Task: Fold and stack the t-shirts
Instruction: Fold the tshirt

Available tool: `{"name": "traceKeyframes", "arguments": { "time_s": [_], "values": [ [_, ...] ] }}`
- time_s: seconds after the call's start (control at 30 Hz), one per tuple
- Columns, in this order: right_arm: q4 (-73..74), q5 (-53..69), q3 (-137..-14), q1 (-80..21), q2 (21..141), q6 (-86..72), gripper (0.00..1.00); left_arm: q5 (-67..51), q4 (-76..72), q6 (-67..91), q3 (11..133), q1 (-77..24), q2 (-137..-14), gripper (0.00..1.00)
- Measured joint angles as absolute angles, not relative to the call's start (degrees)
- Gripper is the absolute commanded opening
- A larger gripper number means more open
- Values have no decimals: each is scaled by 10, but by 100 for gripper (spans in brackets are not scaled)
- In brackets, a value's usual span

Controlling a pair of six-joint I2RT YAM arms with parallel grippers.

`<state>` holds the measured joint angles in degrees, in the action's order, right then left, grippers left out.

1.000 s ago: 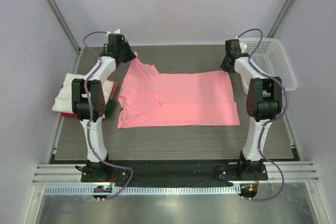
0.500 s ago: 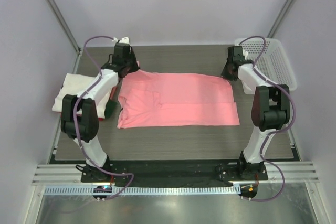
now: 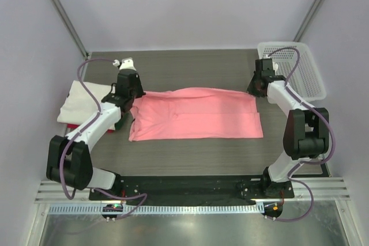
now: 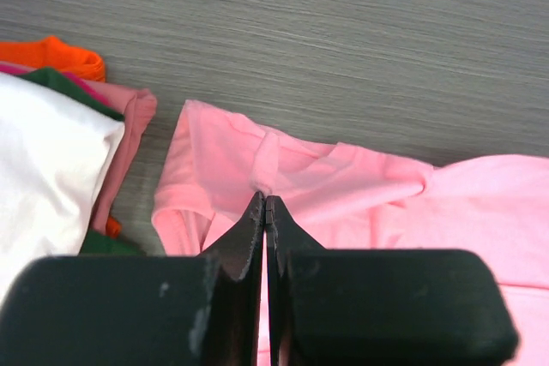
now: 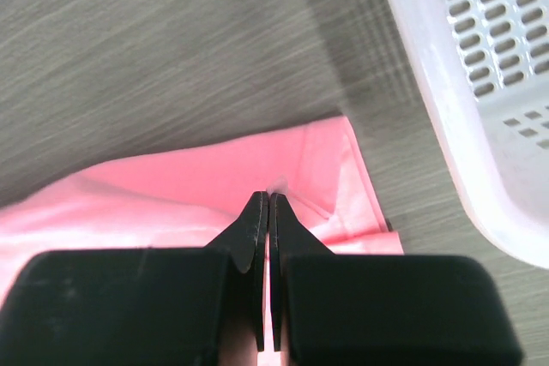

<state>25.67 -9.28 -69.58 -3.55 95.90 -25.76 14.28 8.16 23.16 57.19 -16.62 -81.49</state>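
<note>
The salmon-pink t-shirt [image 3: 196, 114] lies across the middle of the table, its far edge lifted and drawn toward the near side. My left gripper [image 3: 134, 93] is shut on the shirt's far left edge, a pinch of pink cloth [image 4: 262, 179] showing at its tips [image 4: 265, 199]. My right gripper [image 3: 257, 87] is shut on the far right corner [image 5: 322, 160], its tips [image 5: 269, 196] pinching cloth. A folded white t-shirt [image 3: 83, 101] tops a stack at the left; under it show red [image 3: 72, 125], pink [image 4: 129, 126], green and orange edges [image 4: 60, 53].
A white plastic mesh basket [image 3: 294, 67] stands at the back right, close to my right gripper; its wall shows in the right wrist view [image 5: 467, 83]. The grey wood-grain table [image 3: 196, 154] ends at a black rail near the arm bases.
Both grippers have pulled the pink shirt's far edge toward the near side, folding it over; the shirt now looks narrower front to back. The folded sleeve at the left still shows.
</note>
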Motion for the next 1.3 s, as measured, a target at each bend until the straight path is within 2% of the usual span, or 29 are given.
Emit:
{"name": "traceKeyframes", "arguments": {
  "time_s": [0.37,0.7,0.97,1.0,1.07,1.1,1.13,1.17,1.2,1.23,1.3],
  "values": [
    [252,-103,-630,-16,917,-274,1,204,63,220,475,-226,-680,0],
    [227,-106,-578,-10,889,-285,1,225,75,231,394,-249,-608,0],
    [171,-122,-473,-10,845,-325,1,211,95,269,318,-272,-524,0],
    [167,-125,-458,-10,837,-332,4,208,100,274,308,-275,-511,1],
    [158,-130,-438,-10,825,-346,22,198,106,287,285,-283,-483,9],
    [153,-132,-432,-10,820,-351,36,192,112,295,274,-286,-470,16],
    [147,-134,-427,-10,815,-359,54,187,116,301,266,-289,-460,25],
    [143,-136,-424,-10,811,-367,59,178,119,308,256,-293,-448,31],
    [138,-140,-422,-10,805,-369,60,169,123,316,248,-295,-439,37],
    [132,-140,-420,-10,799,-369,60,161,126,324,242,-297,-430,48],
    [116,-137,-410,-10,777,-371,60,143,131,337,228,-303,-412,56]
  ]
}}
